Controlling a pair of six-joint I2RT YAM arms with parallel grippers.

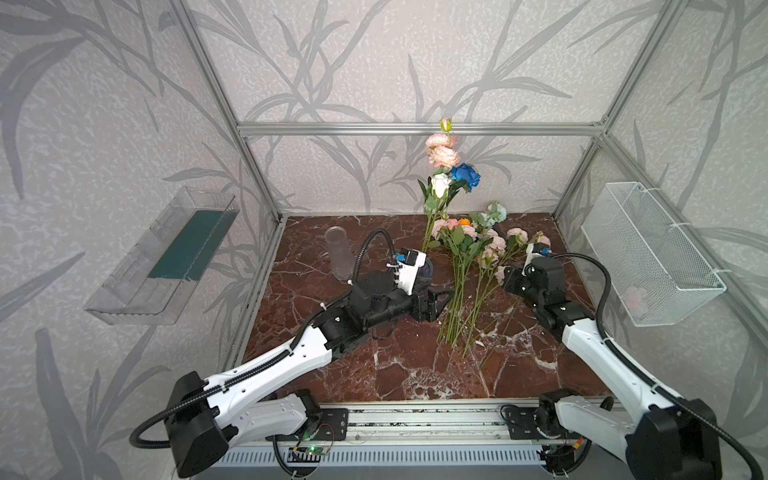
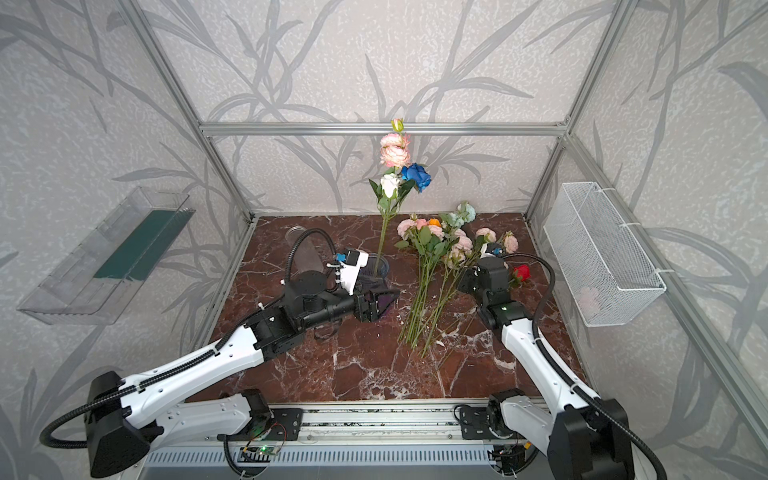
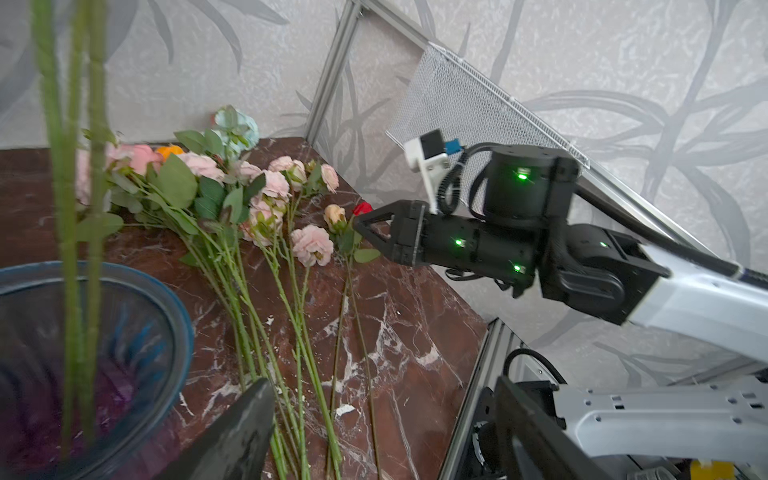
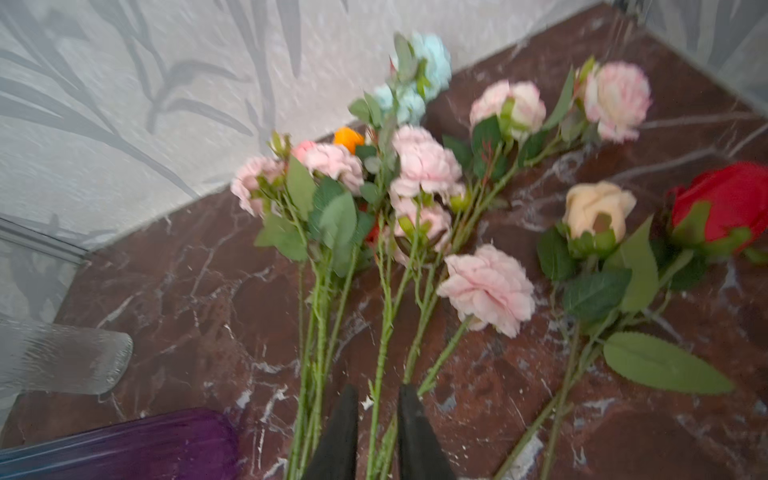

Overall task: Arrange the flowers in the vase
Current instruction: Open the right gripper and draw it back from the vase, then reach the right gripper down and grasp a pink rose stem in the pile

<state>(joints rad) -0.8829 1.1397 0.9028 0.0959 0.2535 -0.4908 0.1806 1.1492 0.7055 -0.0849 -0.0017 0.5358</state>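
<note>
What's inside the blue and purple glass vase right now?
Long green stems stand in the blue and purple glass vase, topped by a white rose, a blue rose and frilly pink blooms. Their lower ends are lost in the tinted glass.

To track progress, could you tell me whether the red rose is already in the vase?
No, the red rose lies on the table beside the cream rose.

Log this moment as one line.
vase: holds standing flowers | loose flowers: on table | left gripper: open, beside vase | right gripper: narrow, above loose flowers, grip unclear
</note>
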